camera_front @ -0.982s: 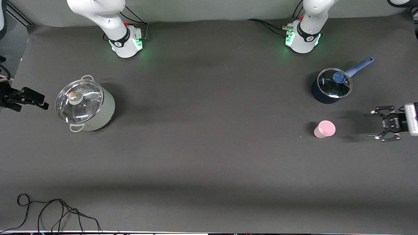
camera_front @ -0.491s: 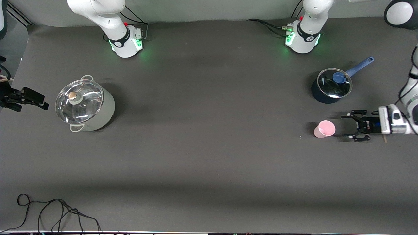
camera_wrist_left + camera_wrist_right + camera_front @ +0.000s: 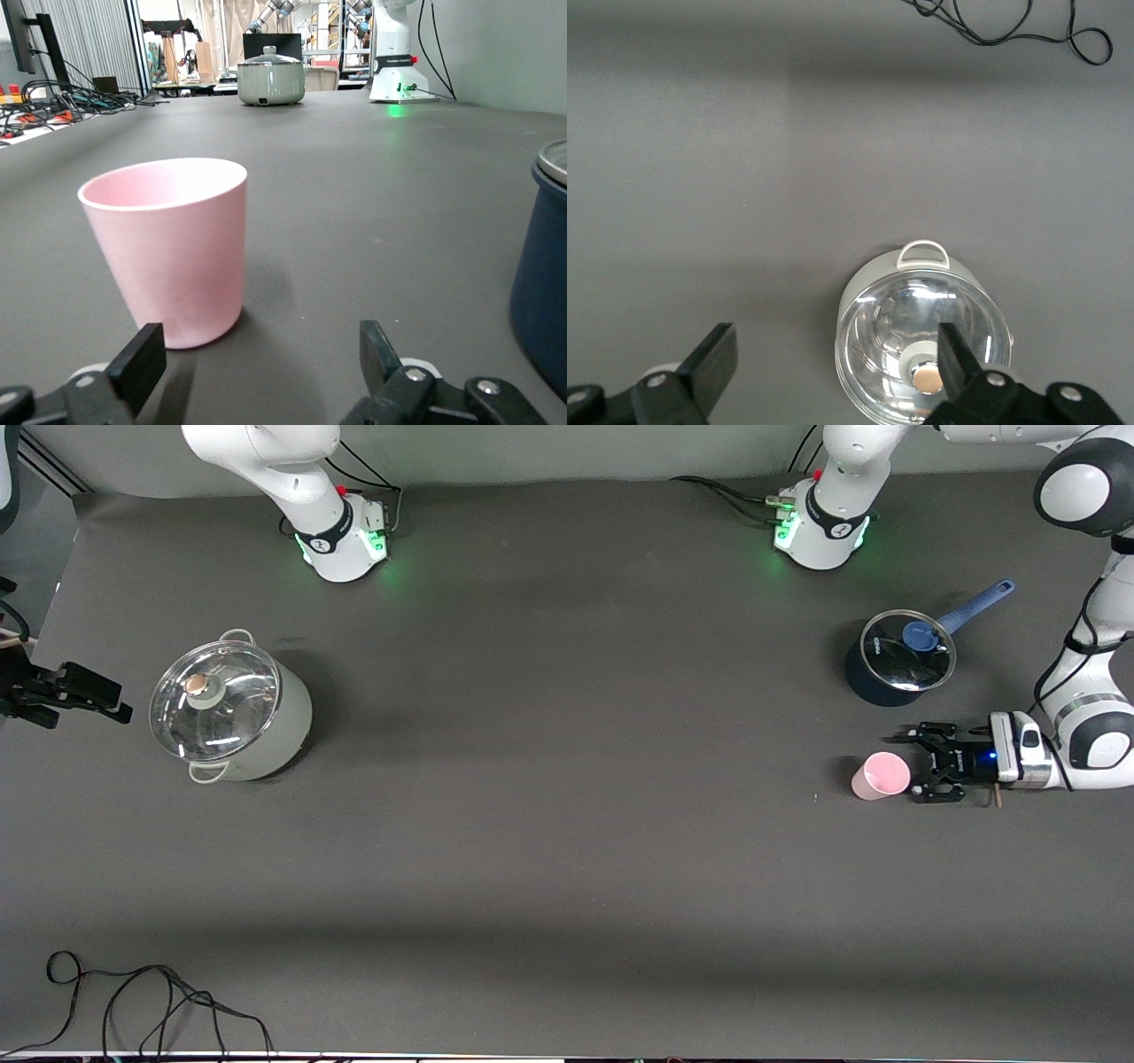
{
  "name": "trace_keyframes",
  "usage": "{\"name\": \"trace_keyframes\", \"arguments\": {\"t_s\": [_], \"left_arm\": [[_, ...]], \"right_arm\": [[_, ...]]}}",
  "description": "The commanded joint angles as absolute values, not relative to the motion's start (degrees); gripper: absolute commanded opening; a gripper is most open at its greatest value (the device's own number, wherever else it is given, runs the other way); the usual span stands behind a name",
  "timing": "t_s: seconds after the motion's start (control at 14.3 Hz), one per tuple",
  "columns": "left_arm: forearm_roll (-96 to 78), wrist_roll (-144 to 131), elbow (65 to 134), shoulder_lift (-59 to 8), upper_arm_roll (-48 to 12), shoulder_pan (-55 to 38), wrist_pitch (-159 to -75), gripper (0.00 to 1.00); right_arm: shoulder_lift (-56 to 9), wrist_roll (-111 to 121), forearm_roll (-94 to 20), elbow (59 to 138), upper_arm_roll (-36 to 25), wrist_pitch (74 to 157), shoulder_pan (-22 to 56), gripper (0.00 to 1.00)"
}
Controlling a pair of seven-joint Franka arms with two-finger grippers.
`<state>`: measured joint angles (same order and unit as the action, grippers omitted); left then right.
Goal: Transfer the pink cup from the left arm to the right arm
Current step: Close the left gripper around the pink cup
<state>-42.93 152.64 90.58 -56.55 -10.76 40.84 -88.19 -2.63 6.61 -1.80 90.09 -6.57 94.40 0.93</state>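
My left gripper (image 3: 917, 766), spread wide and low near the desk's left-arm edge, has the upright pink cup (image 3: 880, 776) straight ahead just off its fingertips, while my right gripper (image 3: 833, 372), also wide, waits over the grey lidded pot (image 3: 229, 710).

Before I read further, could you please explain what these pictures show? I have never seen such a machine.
Two white robot arms stand at a dark table. One picture looks down from a high camera; the two others come from cameras on the arms' wrists. The left end effector, fingers open, is low beside the pink cup, which stands upright; it holds nothing. The right end effector waits, open, at its own end of the table, near a grey pot with a glass lid. A blue saucepan, also lidded, stands farther from the high camera than the cup.
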Motion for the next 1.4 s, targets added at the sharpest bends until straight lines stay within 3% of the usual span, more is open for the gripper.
{"name": "trace_keyframes", "arguments": {"t_s": [0.0,1.33], "left_arm": [[-43.9,154.2,90.4,-55.9,-11.1,40.8,-87.5,0.98],[-55.4,156.7,90.3,-59.5,-11.2,35.8,-88.0,0.99]], "right_arm": [[-2.7,8.0,-1.7,89.9,-6.8,94.9,1.0,1.00],[-2.7,8.1,-1.7,90.1,-6.8,94.9,1.0,1.00]]}}
